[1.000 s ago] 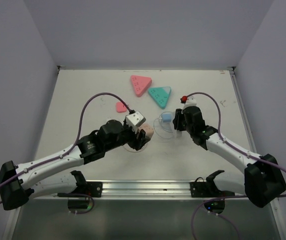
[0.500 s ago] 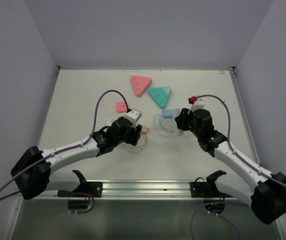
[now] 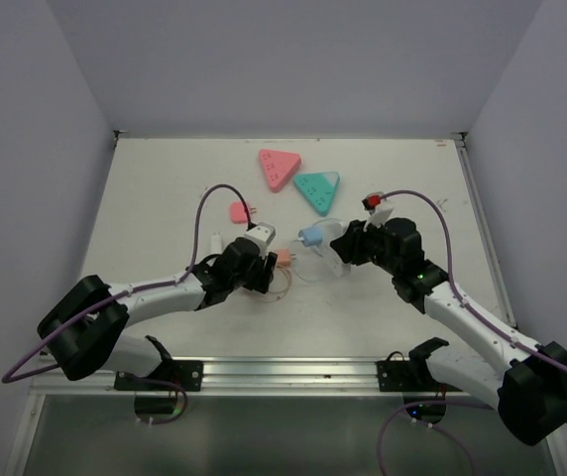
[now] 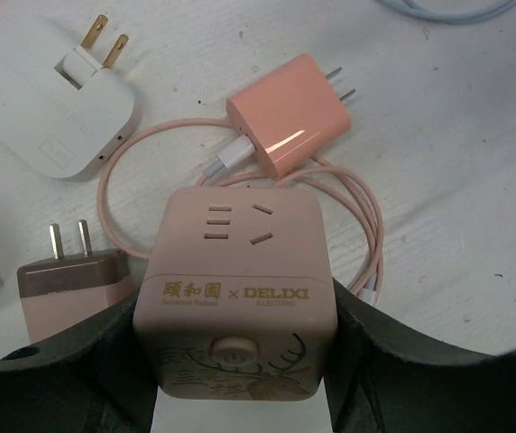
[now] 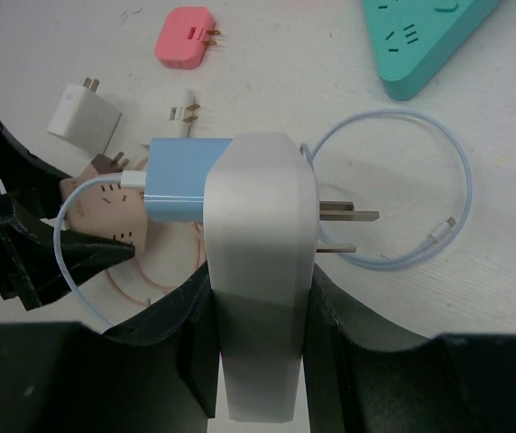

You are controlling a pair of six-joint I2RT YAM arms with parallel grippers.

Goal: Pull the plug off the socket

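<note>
pale scuffed table (image 3: 155, 188), lilac walls (image 3: 293, 59) | left gripper (image 4: 237, 370) clamps pink socket cube (image 4: 234, 248) | right gripper (image 3: 343, 244) clamps white socket with blue plug (image 5: 177, 185) in it

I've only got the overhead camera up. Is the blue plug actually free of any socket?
Observer: No, the right wrist camera shows the blue plug still in a white socket gripped in the right claw.
Operator: And the other socket?
Observer: The left claw holds the pink cube socket; the slots facing its wrist camera are empty.
Operator: Anything near it?
Observer: A pink charger lies on the table just beyond it, prongs bare, cable coiled.
</note>
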